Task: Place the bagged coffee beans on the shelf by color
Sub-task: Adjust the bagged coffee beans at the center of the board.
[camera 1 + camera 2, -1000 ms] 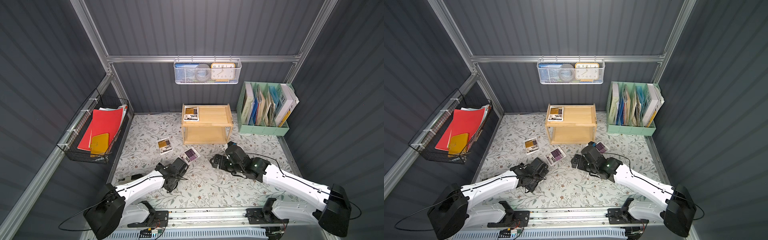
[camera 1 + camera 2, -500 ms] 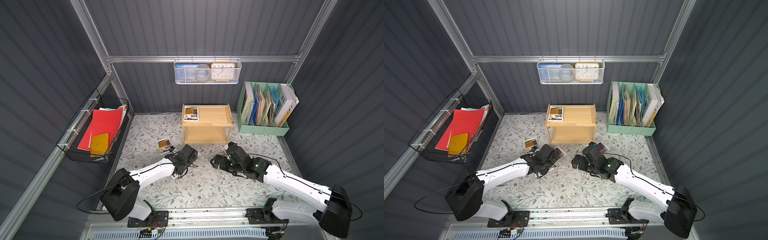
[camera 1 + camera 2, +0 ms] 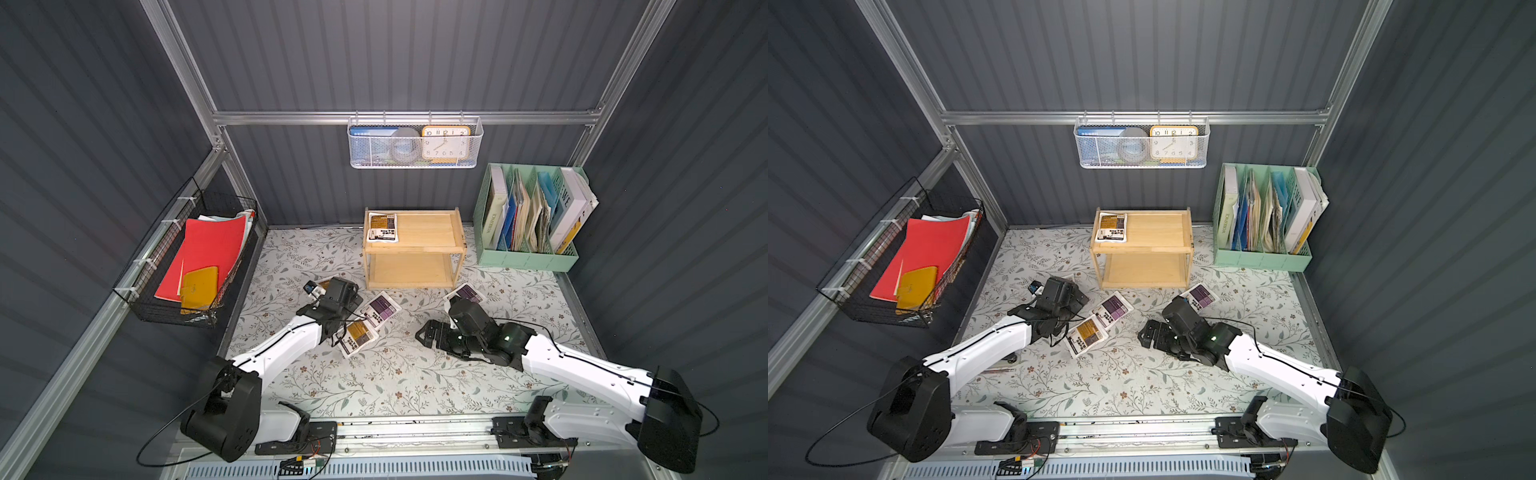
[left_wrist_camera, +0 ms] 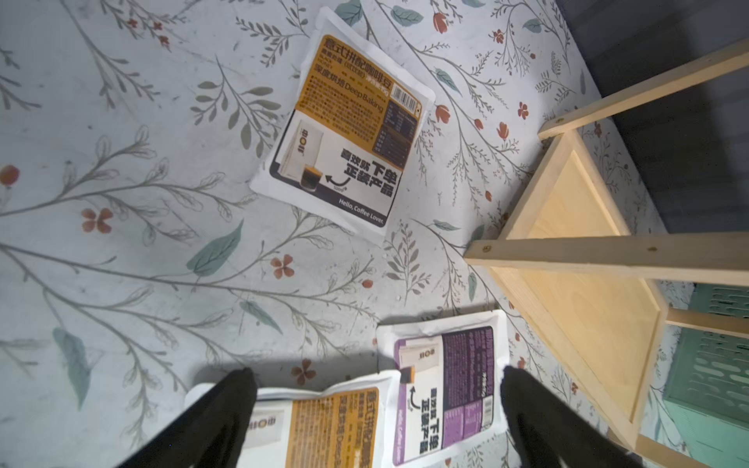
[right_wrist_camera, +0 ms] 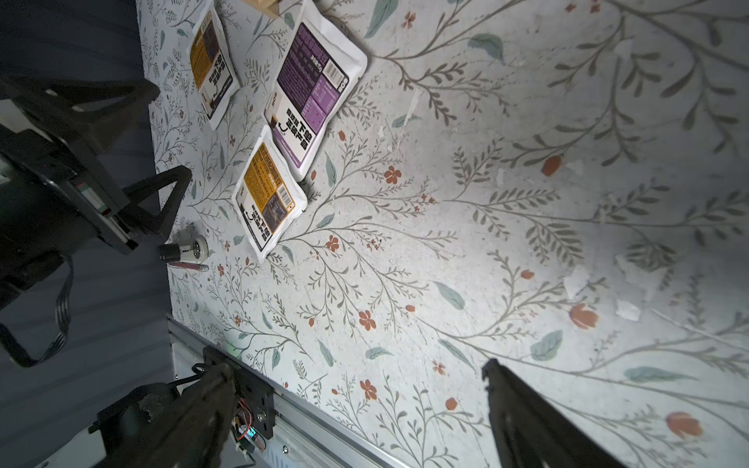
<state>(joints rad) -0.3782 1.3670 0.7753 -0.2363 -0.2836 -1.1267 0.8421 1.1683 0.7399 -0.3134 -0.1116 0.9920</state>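
Backdrop: dark grey ribbed walls [image 3: 415, 62] close you in, and a matte floral mat [image 3: 395, 386] covers the floor in both top views.
Top views, shelf: the pale wooden shelf [image 3: 415, 249] stands by the back wall on slim square posts. The pouch on the shelf [image 3: 382, 227], flat with a yellow label, lies at the left end of the rimmed top tray.
Top views, floor: the near yellow pouch [image 3: 357, 337] and the middle purple pouch [image 3: 383, 309] touch at a corner. Your right arm cuts off the far purple pouch [image 3: 467, 294]. The covered yellow pouch [image 3: 326, 284] shows only a sliver beside the left gripper [image 3: 341, 296].
Top views, jaws: the left fingers are hidden under the gripper's body. The right gripper [image 3: 430, 334] stands spread and empty.
Left wrist: your left jaws stand wide apart, gripping nothing. The frame edge crops the near yellow pouch [image 4: 324, 425] and the middle purple pouch [image 4: 446, 385]. The covered yellow pouch [image 4: 344, 129] lies whole, glossy and slightly puffed. A large part of the shelf [image 4: 567, 251] shows.
Right wrist: your right jaws are parted over bare mat, which is scuffed with white flecks. A small cylinder [image 5: 184, 247] beside the left arm is too small to name.
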